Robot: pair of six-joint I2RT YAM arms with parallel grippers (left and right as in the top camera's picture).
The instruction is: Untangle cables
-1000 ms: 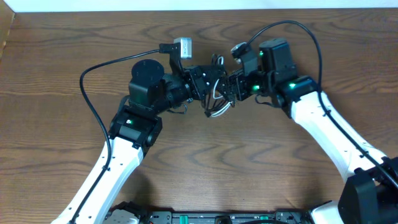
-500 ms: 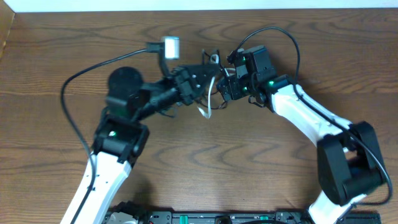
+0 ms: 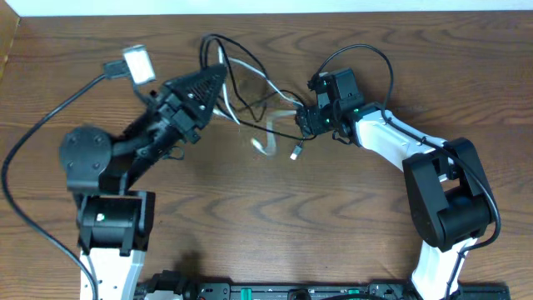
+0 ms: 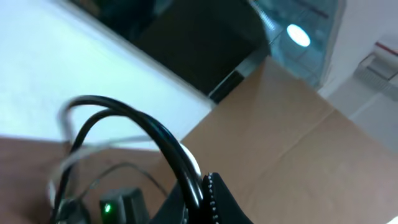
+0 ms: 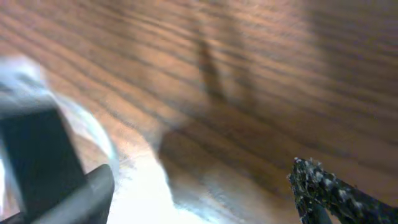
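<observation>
The cables hang spread between my two grippers above the wooden table (image 3: 275, 217). In the overhead view the black cable (image 3: 210, 39) loops up behind my left gripper (image 3: 218, 75) and runs right to a small plug (image 3: 296, 154). The white cable (image 3: 265, 143) curls beside it. The left wrist view shows my left gripper (image 4: 202, 186) shut on the black cable (image 4: 168, 146), lifted off the table. My right gripper (image 3: 301, 123) sits at the right end of the strands. In its wrist view the right gripper (image 5: 205, 193) is open, with a white strand beside its left finger.
Thick black arm wires arc off the left arm (image 3: 33, 167) and over the right arm (image 3: 366, 54). A cardboard box (image 4: 298, 137) stands beyond the table's far edge. The right arm's elbow (image 3: 450, 200) rests at the right side.
My left arm has swung left and away, drawing the black cable with it. The tight bundle has spread into long loose loops. The right gripper stayed near the middle.
</observation>
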